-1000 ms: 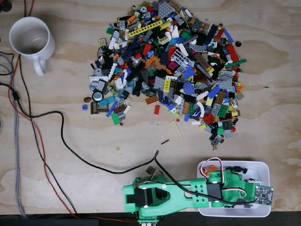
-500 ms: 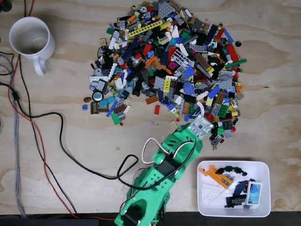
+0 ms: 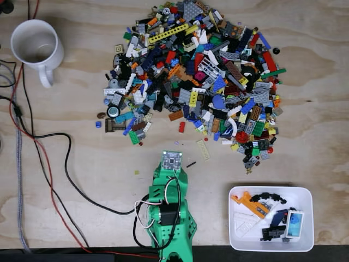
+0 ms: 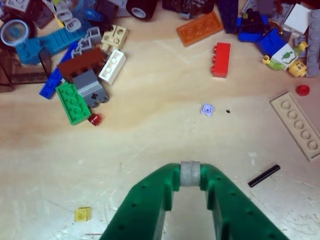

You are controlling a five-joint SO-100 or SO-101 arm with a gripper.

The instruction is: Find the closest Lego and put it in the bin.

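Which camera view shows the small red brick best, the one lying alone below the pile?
The wrist view: the red brick is large there, its studs visible, clear of its neighbours. In the fixed view it is only a small red mark at the pile's lower edge.

Pale scuffed plywood table (image 4: pixel 150 150), glossy plastic bricks (image 3: pixel 196 76), matt green jaws.

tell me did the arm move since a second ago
Yes. In the fixed view the gripper swung left, away from the white bin, and now points at the Lego pile.
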